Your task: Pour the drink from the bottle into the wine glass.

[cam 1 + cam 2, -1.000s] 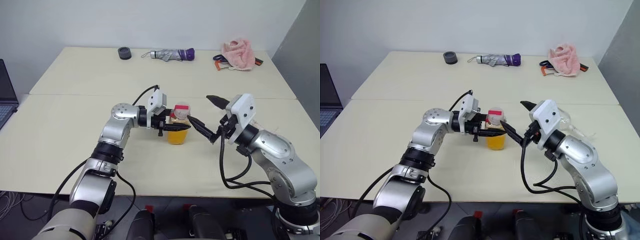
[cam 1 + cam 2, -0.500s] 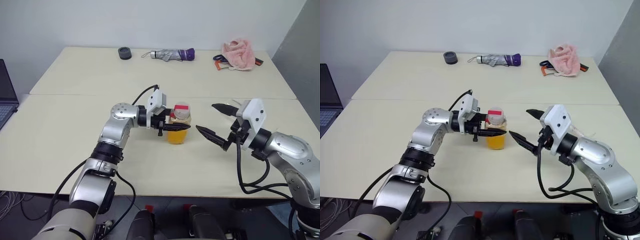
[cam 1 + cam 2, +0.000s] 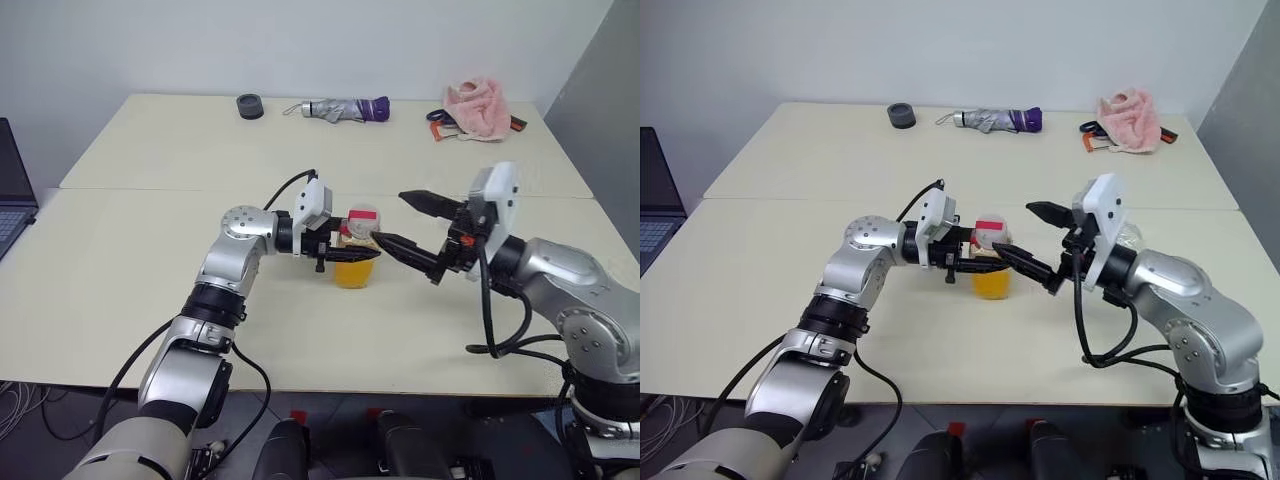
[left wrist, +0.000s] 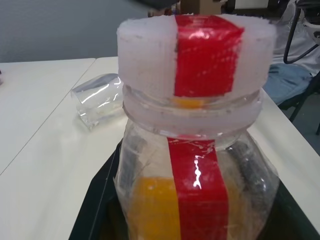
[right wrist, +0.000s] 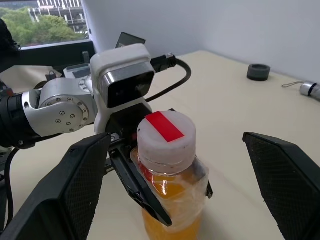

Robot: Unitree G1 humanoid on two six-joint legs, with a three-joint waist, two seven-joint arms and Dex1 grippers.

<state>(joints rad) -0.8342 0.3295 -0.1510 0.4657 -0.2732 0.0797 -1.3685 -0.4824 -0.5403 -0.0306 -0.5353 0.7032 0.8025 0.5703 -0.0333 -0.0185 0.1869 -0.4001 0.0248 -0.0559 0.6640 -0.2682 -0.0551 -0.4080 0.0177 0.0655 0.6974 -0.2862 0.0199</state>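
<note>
Gripping: left gripper (image 3: 352, 255) clamped on the bottle (image 3: 357, 250), upright above the table (image 3: 130, 270).
Right gripper (image 3: 405, 222): fingers wide apart, around the cap (image 5: 166, 133), not touching.
Glass (image 4: 97, 100): lying to the right of the bottle.

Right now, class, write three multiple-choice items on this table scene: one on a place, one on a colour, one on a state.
1. Where does the folded umbrella lie?
A. at the table's far edge
B. beside the bottle
C. under the right pincer

2. What colour is the drink in the bottle?
A. green
B. orange-yellow
C. clear

3. How do the two pincers stand?
A. both open
B. left open, right shut on the bottle
C. left shut on the bottle, right open

Answers: 1 A, it lies far behind both arms. 2 B, the liquid shows orange-yellow. 3 C, the left pincer clamps the bottle, while the right pincer has its fingers spread by the cap.
</note>
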